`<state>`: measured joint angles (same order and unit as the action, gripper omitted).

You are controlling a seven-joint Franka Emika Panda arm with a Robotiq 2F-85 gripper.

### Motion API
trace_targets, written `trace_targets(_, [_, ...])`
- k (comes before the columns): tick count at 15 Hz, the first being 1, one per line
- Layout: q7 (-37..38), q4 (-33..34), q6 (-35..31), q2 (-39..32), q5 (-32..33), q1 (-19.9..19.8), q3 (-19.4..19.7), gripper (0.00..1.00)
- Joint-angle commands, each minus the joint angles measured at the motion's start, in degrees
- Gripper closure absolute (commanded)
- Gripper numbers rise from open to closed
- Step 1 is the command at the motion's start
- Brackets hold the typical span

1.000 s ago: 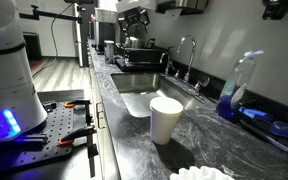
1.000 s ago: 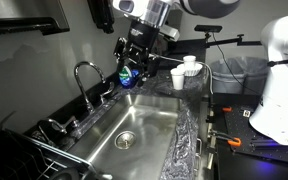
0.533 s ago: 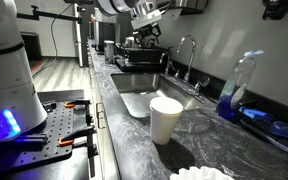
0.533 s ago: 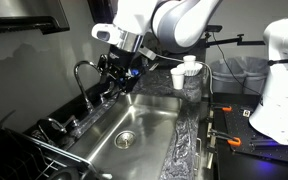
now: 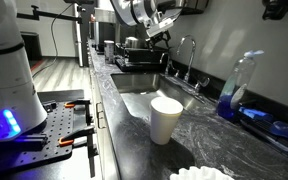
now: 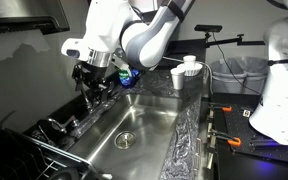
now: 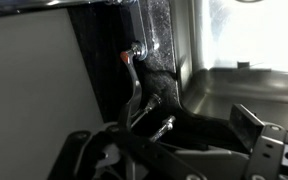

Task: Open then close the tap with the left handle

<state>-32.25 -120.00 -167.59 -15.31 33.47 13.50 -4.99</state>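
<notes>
The tap [image 5: 187,52], a tall chrome gooseneck, stands behind the sink in an exterior view. In the other exterior view my gripper [image 6: 94,84] hangs right in front of it and hides most of the spout. In the wrist view the spout [image 7: 134,85] crosses the top left edge. A short chrome lever, the left handle [image 7: 162,125], lies just below it and points toward my fingers [image 7: 166,138]. The fingers are spread wide and touch nothing. In the exterior view from the counter end my gripper [image 5: 162,30] is above and left of the tap.
The steel sink [image 6: 134,125] [image 5: 144,95] lies below. A white paper cup [image 5: 166,120] [image 6: 176,74] stands on the dark counter. A clear spray bottle with blue liquid [image 5: 239,90] stands on the counter on the tap's side of the cup. A dish rack [image 6: 24,155] stands by the sink's end.
The arm has swung to the tap. My gripper has come down above the left handle and is still open.
</notes>
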Motion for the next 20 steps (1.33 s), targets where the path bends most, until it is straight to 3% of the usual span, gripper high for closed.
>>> trace_targets(1, [0.1,7.3,3.7,-5.9,-0.2,0.3,-1.9,0.0])
trace_targets(2, [0.3,3.7,1.4,-3.4,0.5,-0.3,-1.6,0.0])
trace_targets(8, [0.2,4.5,1.5,-4.6,0.4,-0.8,-2.0,0.0])
trace_targets(15, [0.4,10.5,-5.5,-11.8,2.5,1.3,1.3,0.0])
trace_targets(20, [-2.2,17.9,-5.9,-19.1,2.0,-0.9,-0.6,0.0])
